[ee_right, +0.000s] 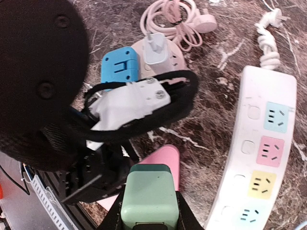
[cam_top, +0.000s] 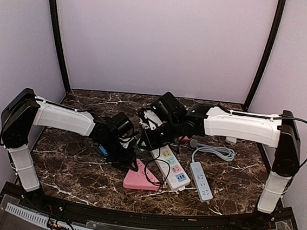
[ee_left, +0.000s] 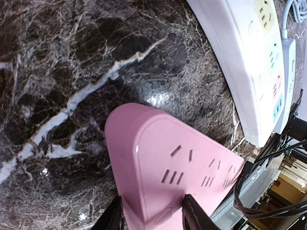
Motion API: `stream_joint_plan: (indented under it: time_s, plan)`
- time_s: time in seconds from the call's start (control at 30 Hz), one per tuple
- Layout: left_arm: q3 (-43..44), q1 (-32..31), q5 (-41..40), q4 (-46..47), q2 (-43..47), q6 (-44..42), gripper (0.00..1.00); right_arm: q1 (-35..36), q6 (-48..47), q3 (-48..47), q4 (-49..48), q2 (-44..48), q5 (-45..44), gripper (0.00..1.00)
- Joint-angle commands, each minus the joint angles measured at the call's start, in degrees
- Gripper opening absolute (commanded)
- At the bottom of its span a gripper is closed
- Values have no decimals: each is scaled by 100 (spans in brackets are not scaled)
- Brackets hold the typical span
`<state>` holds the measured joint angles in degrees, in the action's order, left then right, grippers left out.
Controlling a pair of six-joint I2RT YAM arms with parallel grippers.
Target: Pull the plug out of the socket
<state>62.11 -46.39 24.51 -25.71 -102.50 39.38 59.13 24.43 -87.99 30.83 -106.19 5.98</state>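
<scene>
The green plug (ee_right: 148, 194) is clenched between the fingers of the right hand (ee_right: 149, 216), lifted apart from the pink socket (ee_right: 165, 160), which lies on the counter (ee_left: 57, 72) just beyond that hand. The left hand (ee_left: 152, 215) is partly open around the near end of the pink socket, one finger on each side. Beside the right hand's right finger lies a white power strip (ee_right: 261, 153) with coloured outlets. Farther ahead sit a blue adapter (ee_right: 120, 67) and a coiled white cord (ee_right: 175, 21).
</scene>
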Motion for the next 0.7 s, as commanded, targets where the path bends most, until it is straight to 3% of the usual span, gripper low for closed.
stream_joint_plan:
  time_s: [0.0,0.3,0.67]
  plan:
    - [27,-151,-748,-1117,-262,-221,40,-493,43,389,-189,554,31,1]
    - [1269,-131,-797,-1527,148,-454,42,-1593,54,561,-244,1094,181,2]
    - [1940,-92,-832,-1561,491,-543,42,-3787,116,40,-692,828,574,2]
